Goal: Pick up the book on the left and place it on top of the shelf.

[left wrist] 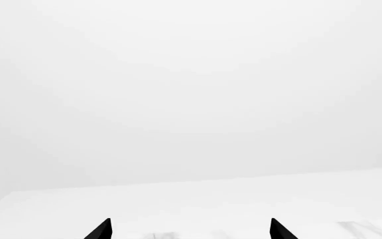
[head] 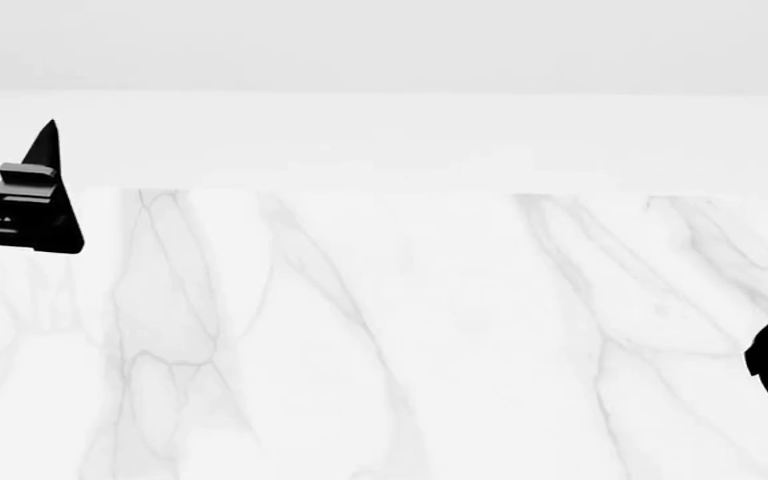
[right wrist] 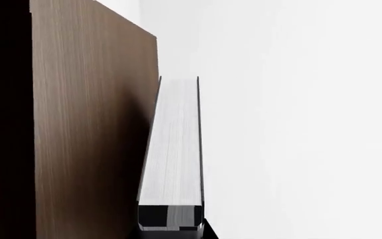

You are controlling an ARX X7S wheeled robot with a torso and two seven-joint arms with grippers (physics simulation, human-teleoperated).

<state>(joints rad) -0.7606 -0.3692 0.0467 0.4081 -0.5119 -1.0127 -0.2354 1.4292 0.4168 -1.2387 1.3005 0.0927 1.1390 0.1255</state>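
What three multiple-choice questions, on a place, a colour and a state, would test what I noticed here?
1. Where is the black book?
A. flat against the brown wooden shelf
B. on the floor
C. in the left hand

2. What colour is the marble table?
A. dark brown
B. white with grey veins
C. green

3. How is the left hand?
A. shut on a cup
B. shut on a book
C. open and empty

Answers: 1 A, its cover lies along the wood panel; 2 B, the head view shows pale veined stone; 3 C, its fingertips stand apart with nothing between.
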